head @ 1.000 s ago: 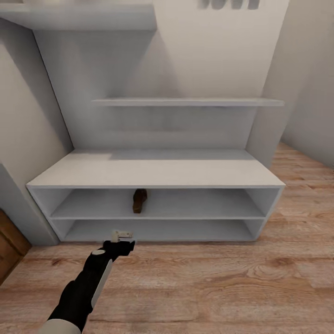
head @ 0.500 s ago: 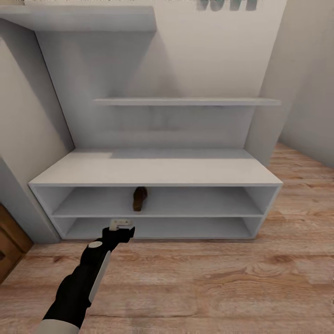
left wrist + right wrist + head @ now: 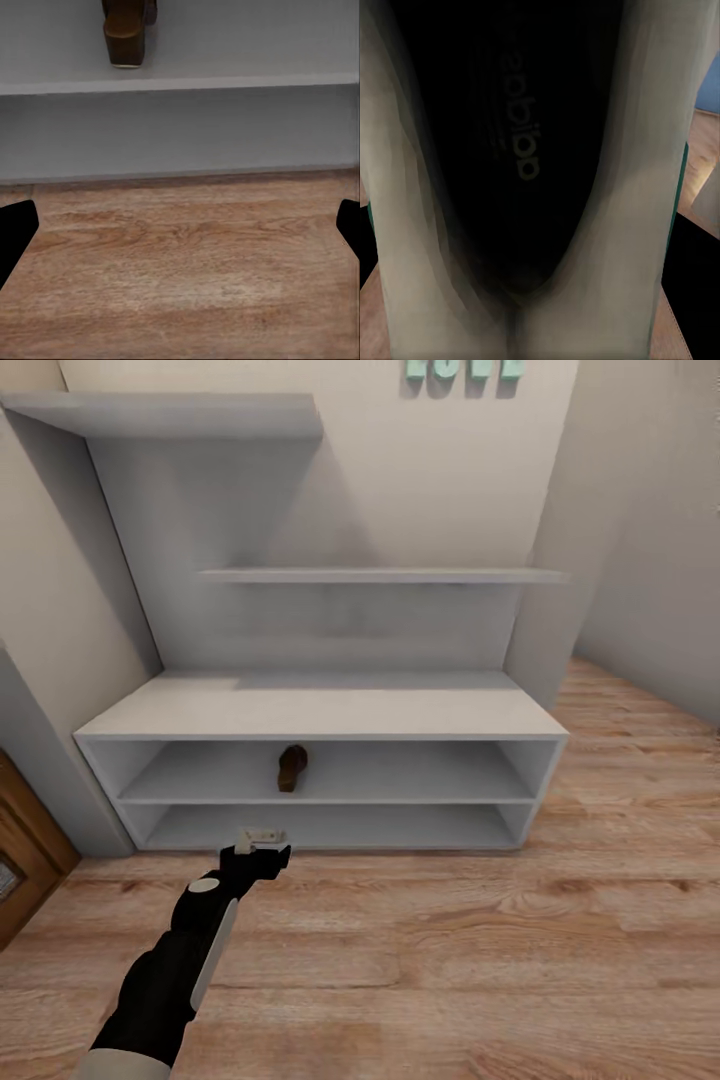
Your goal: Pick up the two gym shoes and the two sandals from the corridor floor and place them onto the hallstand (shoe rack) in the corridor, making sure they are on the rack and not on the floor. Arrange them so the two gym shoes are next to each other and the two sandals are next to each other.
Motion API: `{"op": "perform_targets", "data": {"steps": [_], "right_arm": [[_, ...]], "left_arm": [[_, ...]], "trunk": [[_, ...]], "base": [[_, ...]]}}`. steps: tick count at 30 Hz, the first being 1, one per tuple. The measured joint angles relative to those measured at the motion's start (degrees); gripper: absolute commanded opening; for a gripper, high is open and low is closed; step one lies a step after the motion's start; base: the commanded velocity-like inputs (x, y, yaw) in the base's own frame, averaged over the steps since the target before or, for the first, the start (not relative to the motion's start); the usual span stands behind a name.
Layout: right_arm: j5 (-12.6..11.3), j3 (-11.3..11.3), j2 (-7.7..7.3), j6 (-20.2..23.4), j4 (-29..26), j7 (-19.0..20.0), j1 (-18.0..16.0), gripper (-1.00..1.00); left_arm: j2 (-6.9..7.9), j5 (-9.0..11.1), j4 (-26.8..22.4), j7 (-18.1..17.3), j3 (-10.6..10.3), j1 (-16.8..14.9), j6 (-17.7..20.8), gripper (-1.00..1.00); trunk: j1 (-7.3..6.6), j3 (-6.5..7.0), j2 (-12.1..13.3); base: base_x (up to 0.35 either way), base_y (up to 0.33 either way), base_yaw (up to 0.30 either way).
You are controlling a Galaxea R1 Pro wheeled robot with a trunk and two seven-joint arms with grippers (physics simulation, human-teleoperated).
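A dark brown leather slip-on sandal (image 3: pixel 291 768) is standing on the upper of the two open shelf tiers of the low, wide white bench-like hallstand (image 3: pixel 320 712), a little left of that tier's middle, its long axis running front to back so that one narrow end is facing the room; in the left wrist view the same sandal (image 3: pixel 127 30) is sitting close to the front lip of the tier, with the lower tier and a strip of light brown wood-grain plank floor (image 3: pixel 470 960) between it and the camera.

The left gripper (image 3: pixel 262 843) is hanging low over the floor just in front of the hallstand's lower tier, almost directly below and in front of the sandal; its jaws are spread wide with nothing between them, their dark tips sitting at the two sides of the left wrist view.

The right wrist view is showing, very close, a white shoe with a dark inner sole (image 3: pixel 521 157) carrying printed lettering, a thin green edge at its side; it looks like one of the gym shoes, its long axis lying along the line of the right jaws; the jaws themselves are showing at its two sides, spread wide about it, though the shoe is probably being carried.

Judging by this, the upper tier beside the sandal is lying straight ahead, and the right arm is the one holding something to set down.
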Motion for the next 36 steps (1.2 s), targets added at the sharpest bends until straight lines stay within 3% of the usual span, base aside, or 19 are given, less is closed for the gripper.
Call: {"op": "perform_targets", "data": {"steps": [16, 36], "right_arm": [[0.01, 0.02, 0.02, 0.01, -0.01, 0.0, 0.0, -1.0], [0.1, -0.01, 1.06, 0.0, 0.03, 0.0, 0.01, -1.0]], "left_arm": [[0.0, 0.0, -0.39, 0.04, -0.08, 0.0, 0.0, 1.0], [0.0, -0.01, -0.4, 0.0, 0.03, 0.0, 0.02, 1.0]], "trunk": [[-0.02, 0.0, 0.0], [-0.03, 0.0, 0.0]], "base": [[-0.289, -0.139, 0.0], [0.083, -0.014, 0.0]]}}
